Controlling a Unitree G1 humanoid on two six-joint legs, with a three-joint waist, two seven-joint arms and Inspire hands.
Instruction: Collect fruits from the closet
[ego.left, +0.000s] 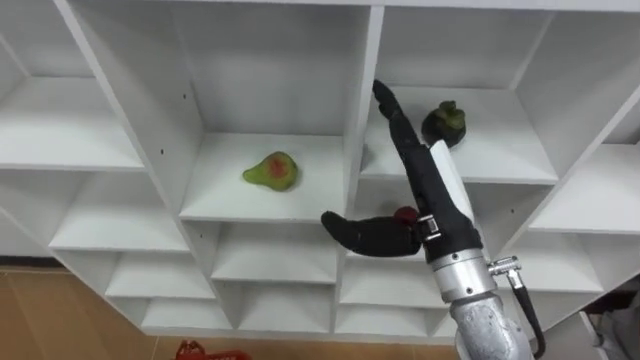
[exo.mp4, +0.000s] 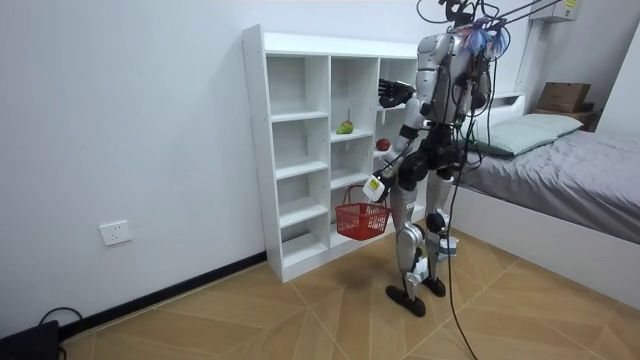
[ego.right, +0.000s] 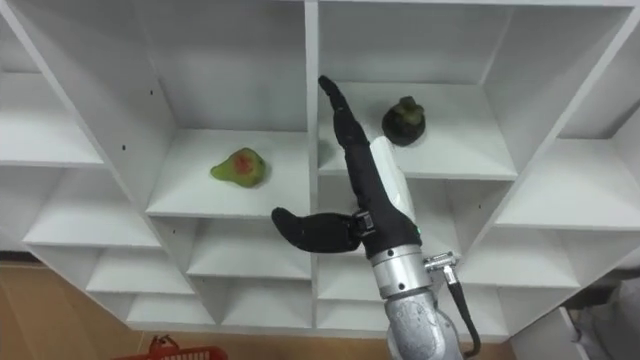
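Left eye view: right robot hand (ego.left: 427, 198), fingers straight and apart, reaches just left of the dark green fruit (ego.left: 443, 122) (right cubby); best shift right, then curl around it.

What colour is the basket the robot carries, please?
Red; the basket shows best in the room view.

The closet (ego.left: 225, 185) is plain white throughout, set against a white wall (exo.mp4: 120, 120). At mid-frame in the left eye view lies a pear (ego.left: 272, 171), green with a red-orange blush. To its upper right is a dark green fruit (ego.left: 443, 123), and at centre right a small red fruit (ego.left: 404, 214). The right hand (ego.left: 428, 190) is black with a white back panel above a silver wrist. At the room view's centre hangs a red basket (exo.mp4: 362, 220), over a floor (exo.mp4: 250, 310) of tan wood in angled planks.
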